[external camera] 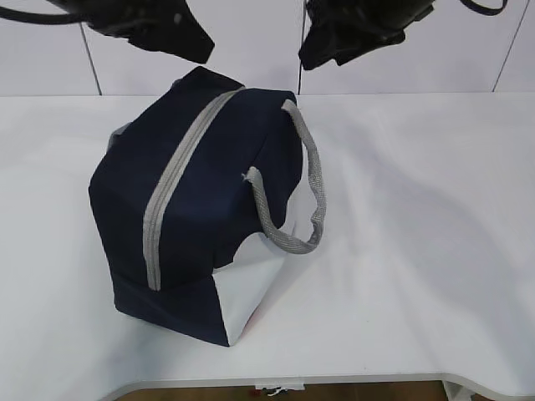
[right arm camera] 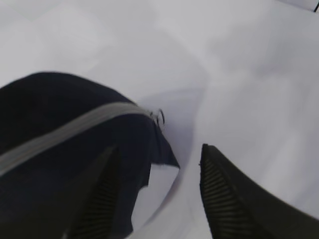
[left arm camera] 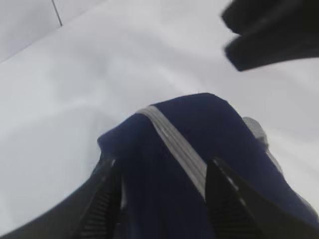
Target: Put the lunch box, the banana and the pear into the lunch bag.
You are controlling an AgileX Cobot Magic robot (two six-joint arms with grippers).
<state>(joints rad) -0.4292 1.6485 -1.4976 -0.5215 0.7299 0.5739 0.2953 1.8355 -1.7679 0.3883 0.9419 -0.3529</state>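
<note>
Bag (external camera: 209, 200) zipped on the worktop (external camera: 418, 251).
I see both grippers, left (left arm camera: 162, 199) and right (right arm camera: 157, 194), spread wide and empty above its 12 o'clock end.

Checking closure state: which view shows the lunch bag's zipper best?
Exterior view: the whole grey zipper runs closed along the lunch bag. The left wrist view shows only a middle stretch; the right wrist view shows one blurred end with its pull ring.

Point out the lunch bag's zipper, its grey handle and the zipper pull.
zipper (external camera: 171, 180), exterior view, middle of the grey strip along the bag's top.
grey handle (external camera: 313, 180), exterior view, right-hand curve of the webbing loop.
zipper pull (right arm camera: 160, 117), right wrist view, small metal ring at the zipper's end.
</note>
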